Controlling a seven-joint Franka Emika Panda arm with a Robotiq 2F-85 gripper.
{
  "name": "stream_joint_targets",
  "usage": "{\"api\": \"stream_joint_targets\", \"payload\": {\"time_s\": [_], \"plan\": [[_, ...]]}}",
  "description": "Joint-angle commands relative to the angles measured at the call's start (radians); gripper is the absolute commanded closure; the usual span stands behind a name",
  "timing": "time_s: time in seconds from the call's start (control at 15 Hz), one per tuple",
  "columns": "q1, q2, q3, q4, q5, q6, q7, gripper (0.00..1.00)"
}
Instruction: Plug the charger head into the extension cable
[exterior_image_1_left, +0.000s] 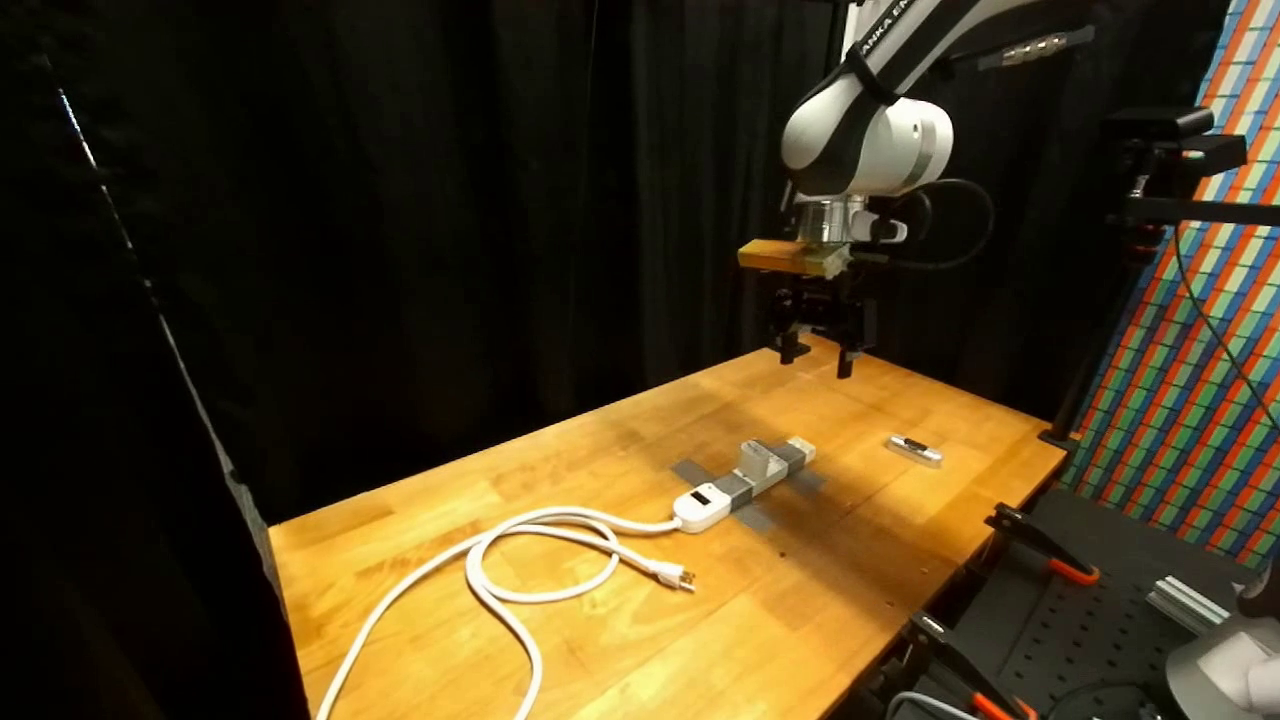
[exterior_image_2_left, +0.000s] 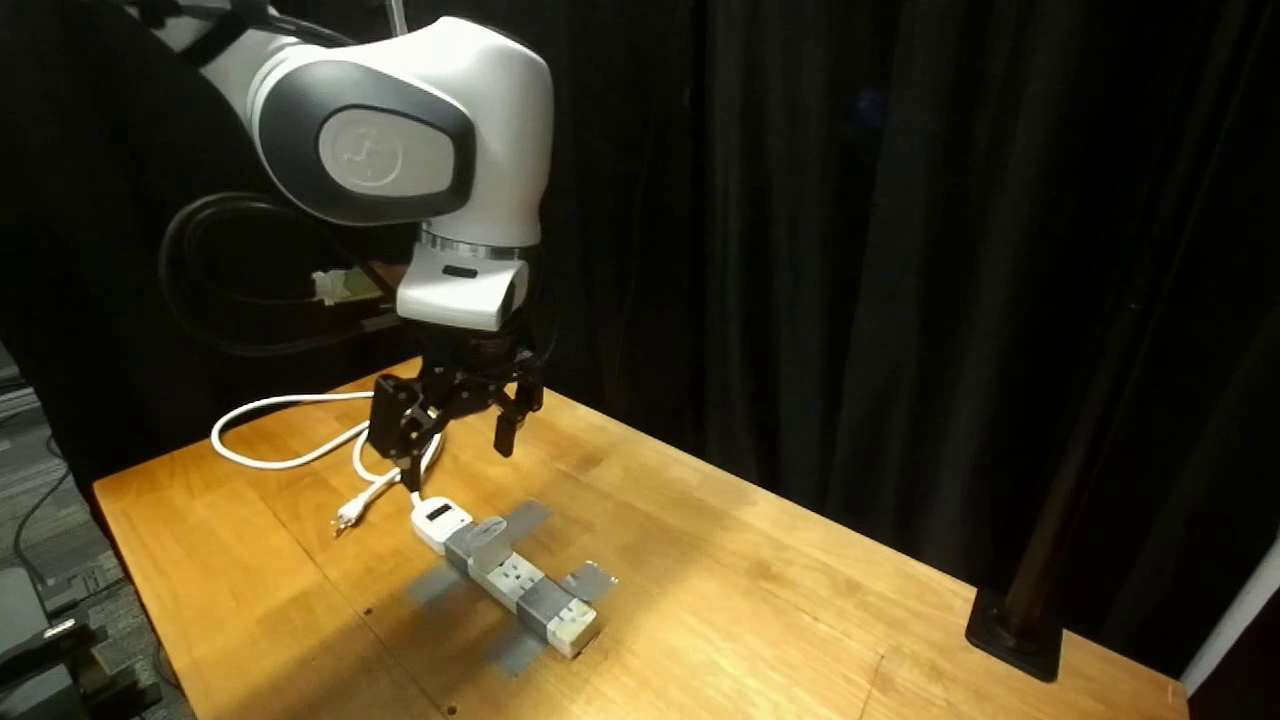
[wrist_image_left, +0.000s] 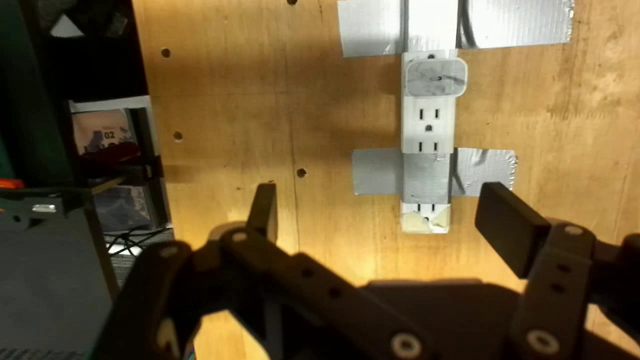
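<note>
The charger head (exterior_image_1_left: 758, 461) is a whitish-grey block. It stands upright on the outlet strip of the extension cable (exterior_image_1_left: 702, 507), over one outlet, in both exterior views (exterior_image_2_left: 489, 543). In the wrist view the charger head (wrist_image_left: 436, 77) shows from above; its prongs are hidden. The strip (wrist_image_left: 428, 131) is held down by grey tape, with free outlets between charger and end. The cable's white cord lies in loops. My gripper (exterior_image_1_left: 816, 362) is open and empty, above the table. In the wrist view its fingers (wrist_image_left: 382, 220) stand wide apart, with the strip's end between them in the picture.
A small silver bar with a dark top (exterior_image_1_left: 914, 450) lies on the wooden table. The cord's own plug (exterior_image_1_left: 673, 574) lies beside the loops. Black-and-orange clamps (exterior_image_1_left: 1045, 545) sit at the table's edge. A black post base (exterior_image_2_left: 1015, 635) stands at a table corner. Dark curtains hang behind.
</note>
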Motion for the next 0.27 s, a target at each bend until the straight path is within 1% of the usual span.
{"api": "stream_joint_targets", "payload": {"time_s": [0.0,0.2], "plan": [[-0.052,-0.005,0.035,0.005,0.001,-0.019,-0.017,0.0],[-0.058,-0.001,0.041,0.005,0.008,-0.022,-0.028,0.0]]}}
